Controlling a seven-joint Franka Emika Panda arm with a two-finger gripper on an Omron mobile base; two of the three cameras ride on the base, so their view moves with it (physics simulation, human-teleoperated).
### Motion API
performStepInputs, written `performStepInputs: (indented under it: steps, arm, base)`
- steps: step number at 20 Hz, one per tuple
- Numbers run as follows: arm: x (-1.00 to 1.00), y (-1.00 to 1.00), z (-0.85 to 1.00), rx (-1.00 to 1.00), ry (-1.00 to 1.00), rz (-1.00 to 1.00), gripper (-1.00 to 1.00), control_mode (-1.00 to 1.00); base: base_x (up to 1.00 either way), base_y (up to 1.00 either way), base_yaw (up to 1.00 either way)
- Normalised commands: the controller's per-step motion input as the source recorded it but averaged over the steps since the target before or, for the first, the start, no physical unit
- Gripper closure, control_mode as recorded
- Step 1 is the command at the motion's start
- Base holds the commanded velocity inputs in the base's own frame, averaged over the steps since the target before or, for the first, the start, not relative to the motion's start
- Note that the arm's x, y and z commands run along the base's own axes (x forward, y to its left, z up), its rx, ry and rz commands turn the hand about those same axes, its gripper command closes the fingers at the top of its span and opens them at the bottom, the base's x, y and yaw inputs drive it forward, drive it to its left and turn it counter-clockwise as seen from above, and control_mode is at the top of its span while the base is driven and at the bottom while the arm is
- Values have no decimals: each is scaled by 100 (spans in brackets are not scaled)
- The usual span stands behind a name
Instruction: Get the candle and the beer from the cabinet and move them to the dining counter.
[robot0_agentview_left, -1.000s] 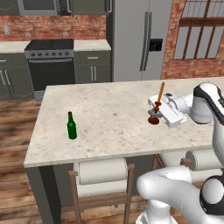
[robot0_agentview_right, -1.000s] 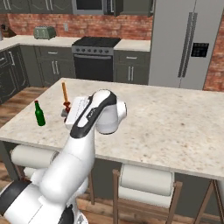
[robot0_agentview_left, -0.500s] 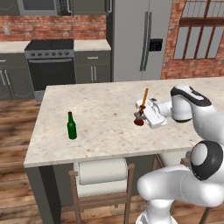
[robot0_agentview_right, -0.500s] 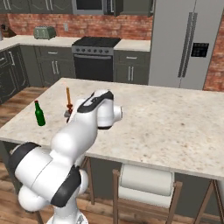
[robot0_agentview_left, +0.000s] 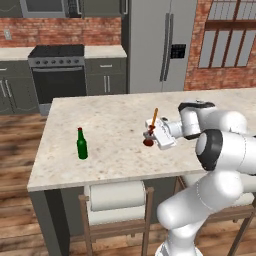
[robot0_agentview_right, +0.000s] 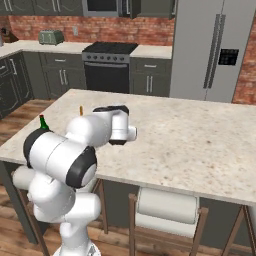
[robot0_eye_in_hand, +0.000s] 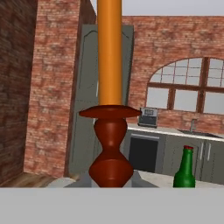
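**A:** Gripper (robot0_agentview_left: 154, 134) clamped on the candle (robot0_agentview_left: 152, 129), jaws pinched narrow around the dark red holder, taper leaning a bit off upright. Shifted further in over the dining counter (robot0_agentview_left: 110, 120) compared with a second ago, when it hung out nearer the far right edge. Base looks well above the stone.

**B:** So closer to a drop-off, then. And the beer (robot0_agentview_left: 81, 144)?

**A:** Standing upright on the same counter, well off to the gripper's left, same spot as a second ago. Shows up beside the holder in the hand view too, red cap and all. Means both out of the cabinet, probably just the set-down and release left for the candle.

**B:** Any labels?

**A:** Nope. No label or writing readable on bottle or candle.
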Motion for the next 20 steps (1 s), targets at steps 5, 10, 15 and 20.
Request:
performStepInputs:
  steps: [5, 10, 15, 20]
  arm:
    - [24, 4, -23, 0, 0, -3, 100, -100]
    - [37, 5, -36, 0, -1, 0, 100, -100]
    - [43, 9, -39, 2, -2, 0, 100, -100]
    - [46, 10, -31, 0, -3, 0, 100, -100]
  base:
    - [0, 0, 0]
    - [0, 0, 0]
    - [0, 0, 0]
    - [0, 0, 0]
